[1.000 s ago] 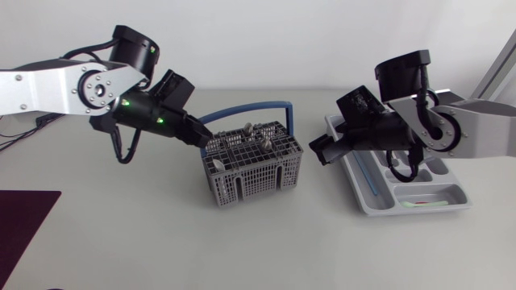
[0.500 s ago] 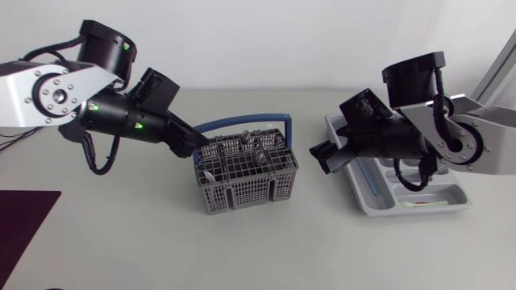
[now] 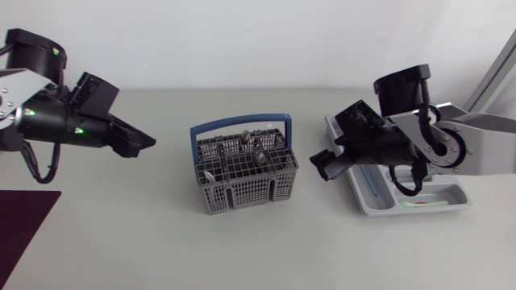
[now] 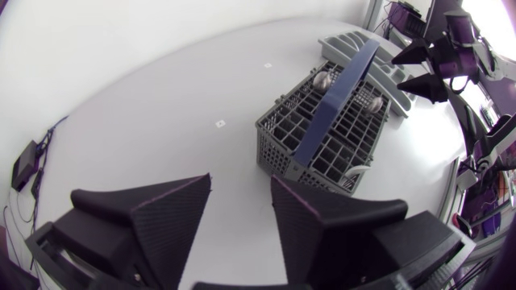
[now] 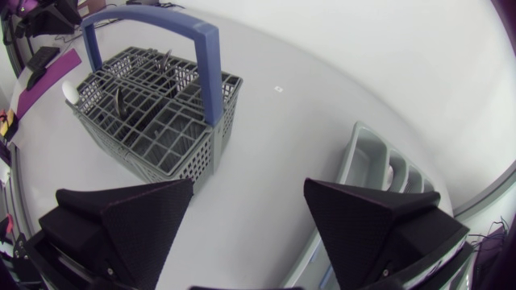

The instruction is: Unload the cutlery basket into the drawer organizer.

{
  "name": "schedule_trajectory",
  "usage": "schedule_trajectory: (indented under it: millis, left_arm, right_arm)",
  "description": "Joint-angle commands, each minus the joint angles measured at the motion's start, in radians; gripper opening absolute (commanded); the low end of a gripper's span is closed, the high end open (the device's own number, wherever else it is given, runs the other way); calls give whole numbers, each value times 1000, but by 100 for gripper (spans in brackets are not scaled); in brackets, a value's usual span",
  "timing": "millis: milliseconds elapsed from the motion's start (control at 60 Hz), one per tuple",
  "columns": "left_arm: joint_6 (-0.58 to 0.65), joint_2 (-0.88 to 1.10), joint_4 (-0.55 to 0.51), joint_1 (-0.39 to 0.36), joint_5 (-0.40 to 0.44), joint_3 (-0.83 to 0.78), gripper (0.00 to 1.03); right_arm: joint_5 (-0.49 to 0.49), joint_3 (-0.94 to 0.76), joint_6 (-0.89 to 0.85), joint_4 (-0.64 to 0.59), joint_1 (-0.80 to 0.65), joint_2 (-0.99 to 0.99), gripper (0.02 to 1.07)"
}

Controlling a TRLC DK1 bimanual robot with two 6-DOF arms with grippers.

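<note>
Fig. My left gripper (image 3: 145,143), fingers apart and empty, stands well back from the cutlery basket (image 3: 256,184), which lies ahead of its tips. My right gripper (image 3: 319,165), likewise spread with nothing between, hangs between basket and drawer organizer (image 3: 455,193). Probable step: next pick. Descend clear of the blue handle (image 3: 239,124), straddle one upright utensil (image 3: 260,155), close squarely, lift vertically.

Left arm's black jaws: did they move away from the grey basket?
Yes. The left arm's matte black jaws have pulled back leftward, off the grey plastic cutlery basket with the blue handle, farther from the pale grey drawer organizer.
</note>
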Motion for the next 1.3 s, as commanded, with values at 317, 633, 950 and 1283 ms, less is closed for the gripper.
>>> schedule_trajectory:
  millis: [317,633,950,1283]
  left_arm:
    - [-20,324,84,-146,5,49,18]
    - [-69,382,145,-175,7,126,18]
    - [-103,488,162,-229,7,253,18]
    - [-115,528,162,-237,7,285,18]
  right_arm:
    - [-54,37,49,75,12,128,10]
    - [-62,57,72,67,84,169,9]
    - [-53,23,95,29,151,111,9]
    - [-3,59,100,49,142,160,9]
